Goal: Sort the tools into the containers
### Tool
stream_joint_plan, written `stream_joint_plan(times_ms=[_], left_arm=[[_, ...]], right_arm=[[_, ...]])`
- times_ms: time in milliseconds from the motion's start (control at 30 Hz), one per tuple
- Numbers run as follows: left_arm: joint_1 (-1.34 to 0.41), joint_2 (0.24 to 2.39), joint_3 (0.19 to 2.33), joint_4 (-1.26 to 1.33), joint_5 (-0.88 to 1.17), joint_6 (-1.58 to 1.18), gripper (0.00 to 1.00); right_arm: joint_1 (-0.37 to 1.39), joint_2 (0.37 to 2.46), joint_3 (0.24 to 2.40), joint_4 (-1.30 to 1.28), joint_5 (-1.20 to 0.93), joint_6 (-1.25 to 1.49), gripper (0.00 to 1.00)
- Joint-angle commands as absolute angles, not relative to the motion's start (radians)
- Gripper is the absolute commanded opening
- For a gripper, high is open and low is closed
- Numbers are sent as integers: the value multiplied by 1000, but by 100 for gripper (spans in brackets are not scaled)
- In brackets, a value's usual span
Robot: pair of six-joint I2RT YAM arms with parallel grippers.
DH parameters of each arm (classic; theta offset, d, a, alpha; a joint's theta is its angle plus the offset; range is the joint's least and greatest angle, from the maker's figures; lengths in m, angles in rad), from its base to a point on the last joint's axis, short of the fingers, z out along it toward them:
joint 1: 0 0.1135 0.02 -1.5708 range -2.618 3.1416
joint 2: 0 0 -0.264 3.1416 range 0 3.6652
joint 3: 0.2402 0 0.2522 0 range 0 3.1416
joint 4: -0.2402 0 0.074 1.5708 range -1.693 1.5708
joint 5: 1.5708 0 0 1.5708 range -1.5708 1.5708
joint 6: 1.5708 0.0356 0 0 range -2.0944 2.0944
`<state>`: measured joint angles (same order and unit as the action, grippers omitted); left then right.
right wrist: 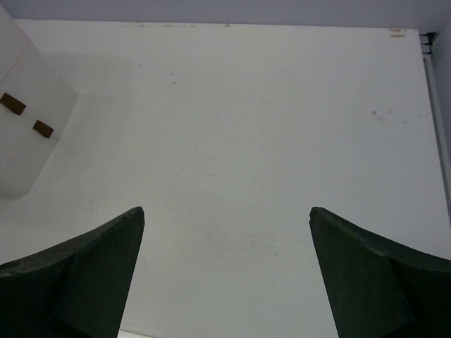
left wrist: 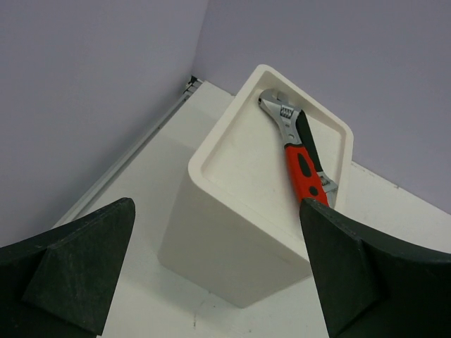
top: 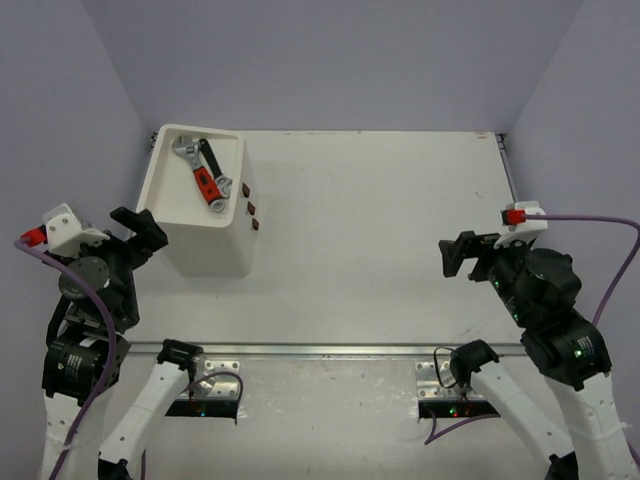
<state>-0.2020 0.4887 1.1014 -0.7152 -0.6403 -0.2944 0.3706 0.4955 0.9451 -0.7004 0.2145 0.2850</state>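
- Eyeballing the red-handled adjustable wrench (left wrist: 299,163): it's steel and rigid and probably hefty for its size, so no fear of squashing it. I'd pinch it mid-handle on the rubbery-looking red grip, since the bare silver head looks slick.
- It lies flat in the tray top (left wrist: 232,158) of the white box (left wrist: 232,246). A black wrench (left wrist: 311,144) is tucked right alongside, touching or nearly so, so grabbing one would likely nudge the other.
- For the left claw (left wrist: 217,211), the fingers are spread wide with nothing between them. The box sits just ahead of and below it. The wrench lies farther ahead, toward the finger on the right of its wrist view, head end farthest off.
- The right claw (right wrist: 227,211) is spread wide and empty too, facing the table (right wrist: 246,127). The box with its dark-red knobs (right wrist: 27,115) is ahead and off to its left, so both wrenches are well apart from it.
- From above I can't spot any other tool, so my guess is the sorting is about done.
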Motion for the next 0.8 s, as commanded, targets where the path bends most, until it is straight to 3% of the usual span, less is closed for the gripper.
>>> stream_joint_plan(times_ms=[0, 233, 767], left_arm=[[-206, 399, 1053, -775, -617, -271, 100], [-207, 299, 973, -743, -603, -264, 100], [-206, 330, 902, -686, -506, -294, 100]], right_arm=[[373, 438, 998, -751, 299, 232, 99], [373, 420, 972, -776, 316, 229, 99], [373, 454, 863, -701, 328, 250, 99]])
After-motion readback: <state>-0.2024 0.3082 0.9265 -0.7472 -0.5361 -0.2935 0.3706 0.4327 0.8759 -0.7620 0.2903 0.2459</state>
